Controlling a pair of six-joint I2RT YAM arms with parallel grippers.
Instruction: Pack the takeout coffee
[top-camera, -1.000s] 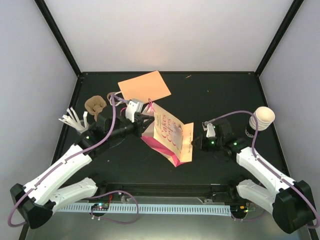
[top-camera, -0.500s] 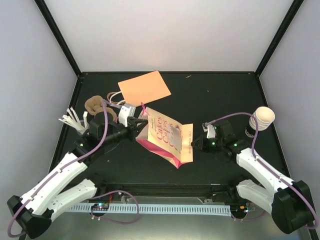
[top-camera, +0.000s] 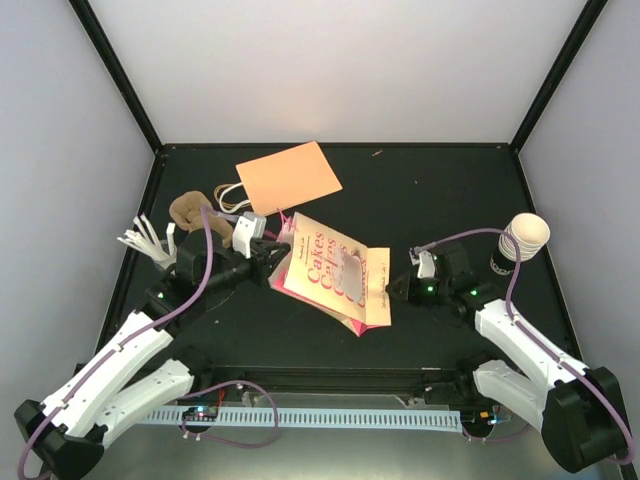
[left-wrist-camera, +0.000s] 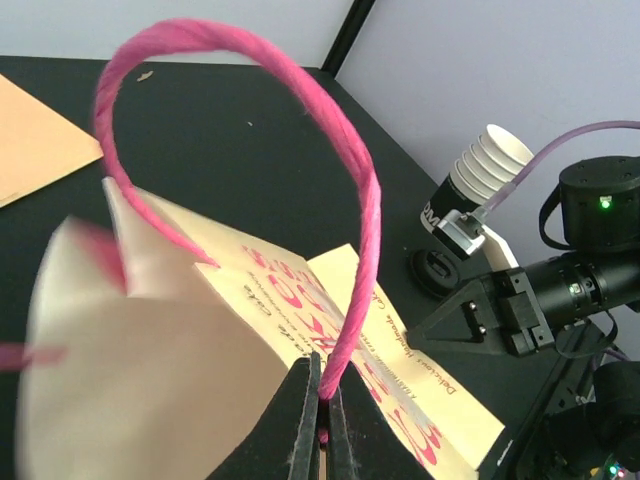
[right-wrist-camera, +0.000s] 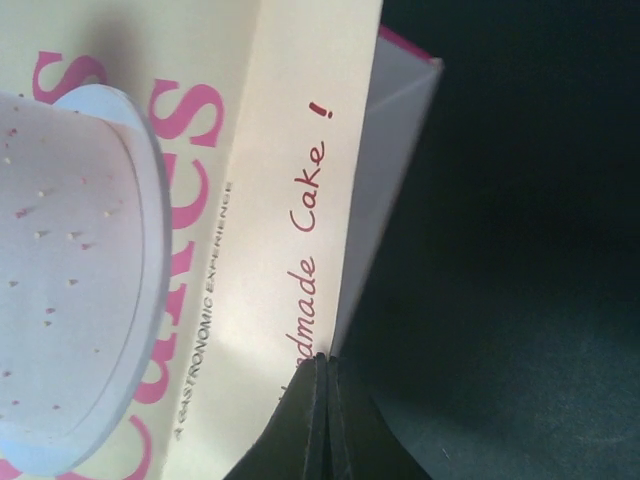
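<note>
The takeout coffee cup (top-camera: 520, 243), cream-white and ribbed with a dark lower part, stands upright at the table's right edge; it also shows in the left wrist view (left-wrist-camera: 478, 178). A cream paper bag with pink print (top-camera: 335, 275) lies tilted in the middle. My left gripper (top-camera: 277, 251) is shut on the bag's pink twisted handle (left-wrist-camera: 345, 190), its fingertips (left-wrist-camera: 305, 395) pinching the cord. My right gripper (top-camera: 392, 290) is shut on the bag's bottom edge (right-wrist-camera: 345, 250), well left of the cup. The bag's inside is hidden.
An orange flat paper bag (top-camera: 288, 175) lies at the back. A brown pulp carrier (top-camera: 193, 210) and a bundle of white sticks (top-camera: 145, 240) sit at the left, behind my left arm. Black frame rails edge the table.
My left gripper has pulled the pink handle left and toward the near edge. The bag has tipped flatter and stretched between the grippers. The right gripper shifted slightly right. The cup has not moved.
</note>
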